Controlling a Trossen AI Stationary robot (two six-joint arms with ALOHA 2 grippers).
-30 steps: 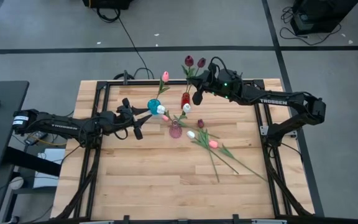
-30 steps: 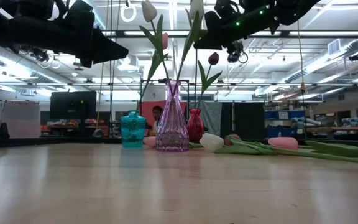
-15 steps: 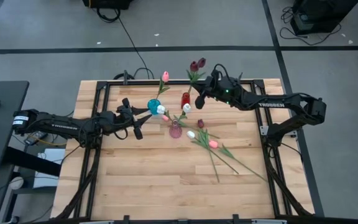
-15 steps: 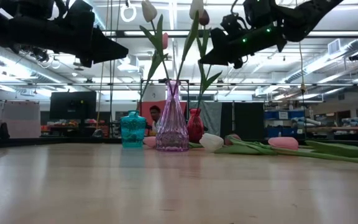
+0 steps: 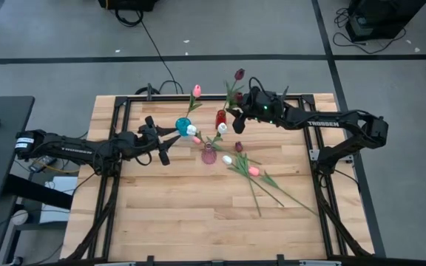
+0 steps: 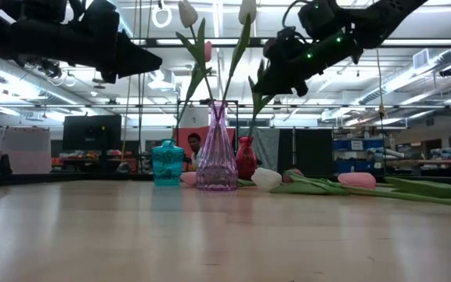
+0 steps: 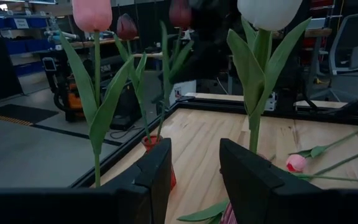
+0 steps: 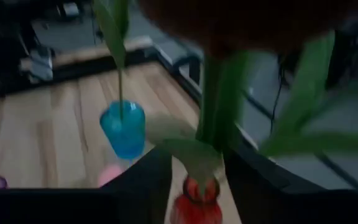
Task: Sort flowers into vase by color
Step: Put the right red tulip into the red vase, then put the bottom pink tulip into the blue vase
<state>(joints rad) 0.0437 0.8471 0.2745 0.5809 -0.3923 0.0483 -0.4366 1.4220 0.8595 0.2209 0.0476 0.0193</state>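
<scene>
Red vase holding maroon tulips, right tool parted above, left tool parted

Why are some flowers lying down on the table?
Those tulips on the wood right of the pink vase simply aren't sorted yet. One pink tulip also lies by the blue vase. Nothing looks broken or spilled.

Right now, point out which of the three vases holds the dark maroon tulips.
The red vase, just under the right gripper. The teal vase holds a pink tulip, and the purple vase holds white ones.
</scene>
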